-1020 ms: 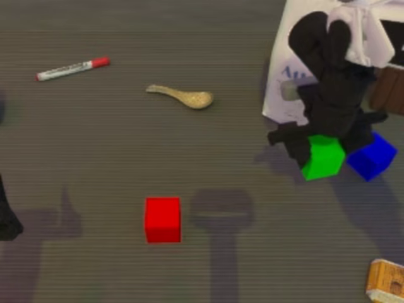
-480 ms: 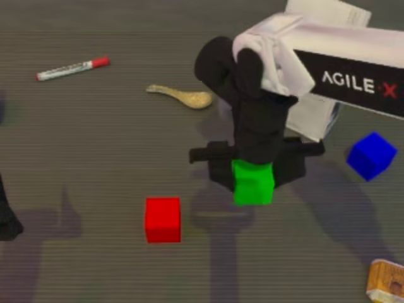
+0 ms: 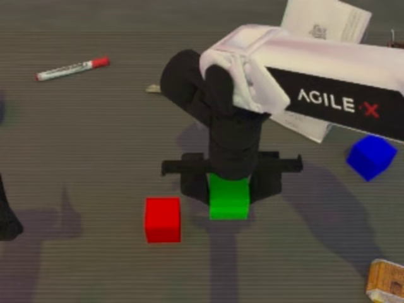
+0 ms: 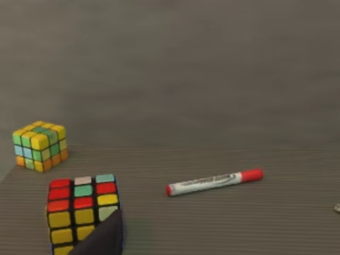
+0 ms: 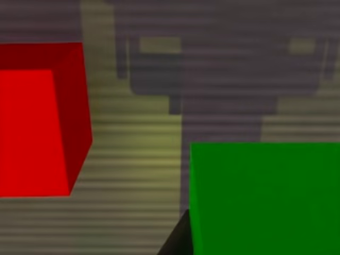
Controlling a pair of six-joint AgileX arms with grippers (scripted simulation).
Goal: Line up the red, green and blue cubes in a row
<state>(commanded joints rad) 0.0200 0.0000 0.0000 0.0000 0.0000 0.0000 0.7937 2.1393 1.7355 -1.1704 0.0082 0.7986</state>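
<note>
My right gripper is shut on the green cube, which it holds low over the table, just right of the red cube. In the right wrist view the green cube fills the near corner with one dark finger against its side. The red cube stands beside it across a narrow gap. The blue cube sits alone far to the right. My left gripper is parked at the table's left edge, and one of its fingers shows off to the side, standing open.
A red-capped marker lies at the back left. The white bag lies at the back right, partly under my right arm. An orange box sits in the front right corner. Two puzzle cubes show in the left wrist view.
My right gripper has carried the green cube from beside the blue cube leftward and forward, to just right of the red cube. The spoon is now hidden under the arm.
</note>
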